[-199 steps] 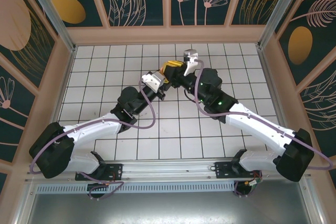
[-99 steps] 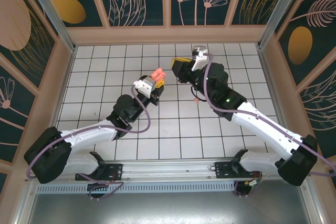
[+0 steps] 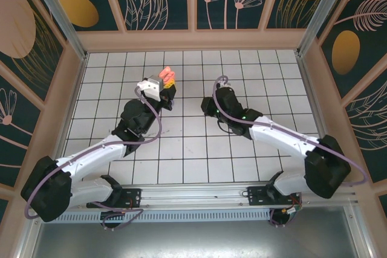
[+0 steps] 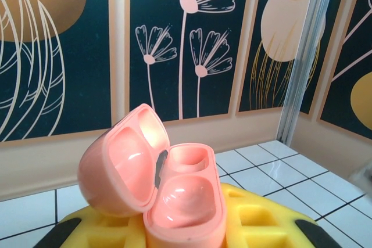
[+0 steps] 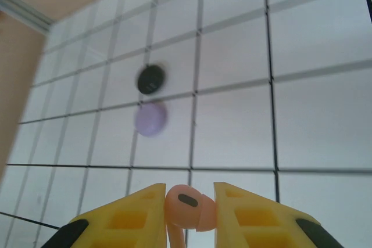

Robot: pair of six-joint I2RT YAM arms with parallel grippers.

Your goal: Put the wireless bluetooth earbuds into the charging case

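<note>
A salmon-pink charging case (image 4: 185,198) stands between the yellow fingers (image 4: 264,219) of my left gripper (image 4: 183,227), which is shut on its body. The lid (image 4: 119,166) is swung open to the left and both wells are bare. From above, the case (image 3: 165,77) sticks up past the left gripper (image 3: 162,86) at the back left of centre. My right gripper (image 5: 189,204) is shut on a salmon-pink earbud (image 5: 187,204), stem pointing down, well above the white tiles. The right wrist (image 3: 217,104) sits about three tiles right of the case.
Beyond the right fingers, a small black rounded piece (image 5: 151,79) and a lilac one (image 5: 151,118) lie close together on the tiles, too blurred to make out. A peach wall (image 4: 250,129) and an aluminium post (image 4: 302,56) bound the floor behind the case.
The two grippers have drawn apart. The left one carried the open case left and toward the back. The right one swung down and toward the front, now facing the tiles.
</note>
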